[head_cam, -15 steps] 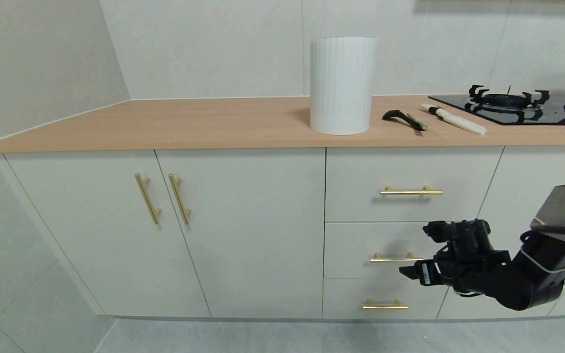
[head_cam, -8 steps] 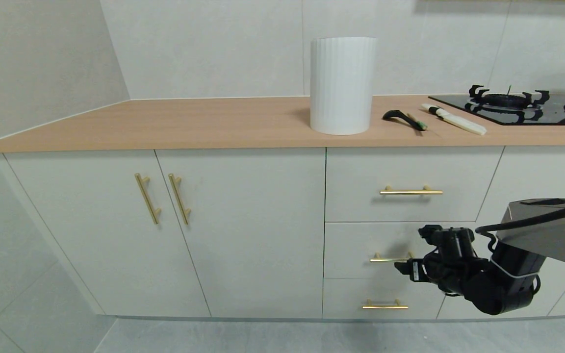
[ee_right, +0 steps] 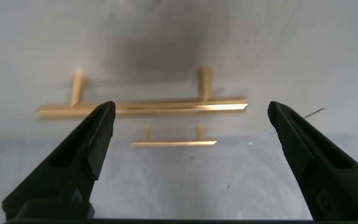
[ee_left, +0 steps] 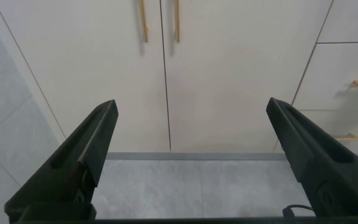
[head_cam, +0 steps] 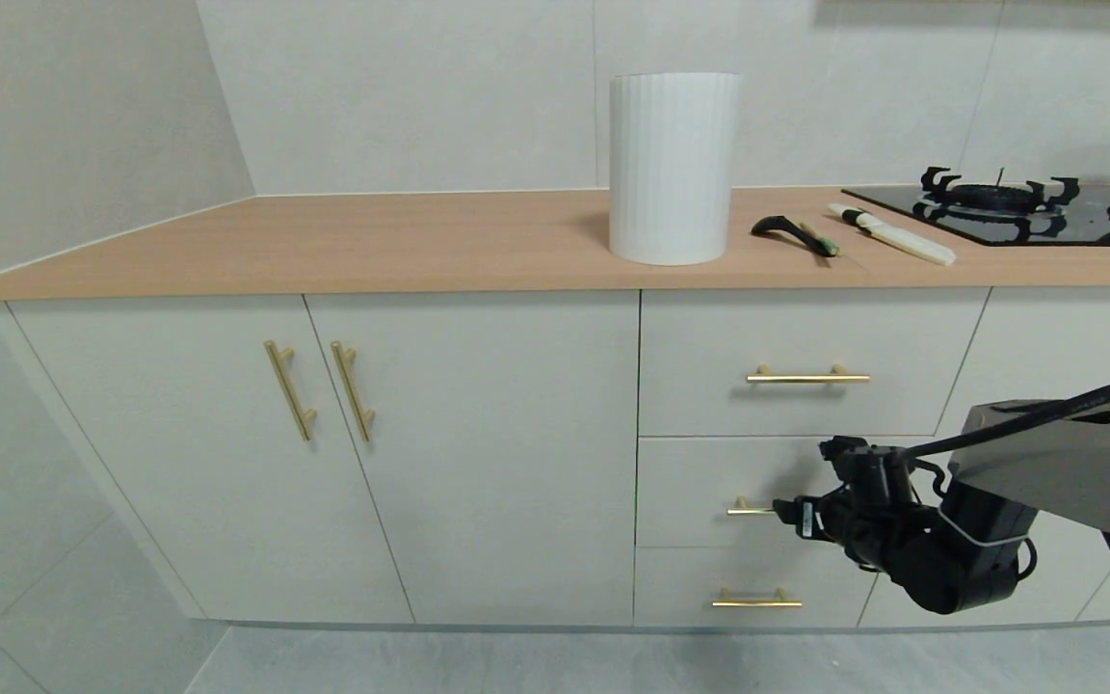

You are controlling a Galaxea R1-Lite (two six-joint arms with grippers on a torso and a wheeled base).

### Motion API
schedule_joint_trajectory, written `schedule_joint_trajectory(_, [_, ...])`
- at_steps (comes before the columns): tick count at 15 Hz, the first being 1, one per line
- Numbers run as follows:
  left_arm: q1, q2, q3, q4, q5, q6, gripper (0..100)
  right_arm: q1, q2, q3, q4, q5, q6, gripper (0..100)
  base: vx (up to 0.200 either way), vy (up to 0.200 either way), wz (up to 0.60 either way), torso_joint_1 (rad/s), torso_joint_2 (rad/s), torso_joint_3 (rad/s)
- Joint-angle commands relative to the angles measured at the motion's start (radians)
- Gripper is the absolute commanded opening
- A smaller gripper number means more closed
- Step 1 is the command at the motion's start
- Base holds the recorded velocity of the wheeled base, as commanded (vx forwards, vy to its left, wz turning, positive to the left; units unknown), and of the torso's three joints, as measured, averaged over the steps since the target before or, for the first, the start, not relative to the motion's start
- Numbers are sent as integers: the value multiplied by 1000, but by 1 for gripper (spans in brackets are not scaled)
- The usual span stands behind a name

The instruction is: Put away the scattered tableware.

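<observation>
Right wrist view: your right hand (ee_right: 189,111) hung wide open, empty, lined up before middle drawer handle (ee_right: 142,109), likely to pull drawer for storage. Left hand (ee_left: 191,106) agape too, empty. Black utensil (head_cam: 794,231), white knife (head_cam: 892,234) lay on table (head_cam: 372,241), 2 o'clock in head view.

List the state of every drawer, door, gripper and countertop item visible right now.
top drawer, shut
middle drawer, shut
bottom drawer, shut
cabinet doors, both shut
right gripper, open, facing the middle drawer
left gripper, open, empty
white ribbed canister, upright on the countertop
peeler, lying flat
knife, lying flat
</observation>
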Motion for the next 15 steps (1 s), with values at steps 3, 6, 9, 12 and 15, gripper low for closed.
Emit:
schedule_joint_trajectory(3, [0, 0, 0, 0, 0, 0, 100, 2, 39, -42, 1, -9, 1, 100, 0, 0, 0, 0, 0, 0])
schedule_joint_trajectory(6, [0, 0, 0, 0, 0, 0, 100, 2, 62, -71, 1, -11, 5, 100, 0, 0, 0, 0, 0, 0])
schedule_joint_trajectory(9, [0, 0, 0, 0, 0, 0, 100, 2, 66, -81, 2, -11, 19, 100, 0, 0, 0, 0, 0, 0])
schedule_joint_trajectory(12, [0, 0, 0, 0, 0, 0, 100, 2, 72, -81, 10, -12, 19, 100, 0, 0, 0, 0, 0, 0])
schedule_joint_trajectory(15, [0, 0, 0, 1, 0, -1, 100, 2, 70, -73, 21, -12, 15, 100, 0, 0, 0, 0, 0, 0])
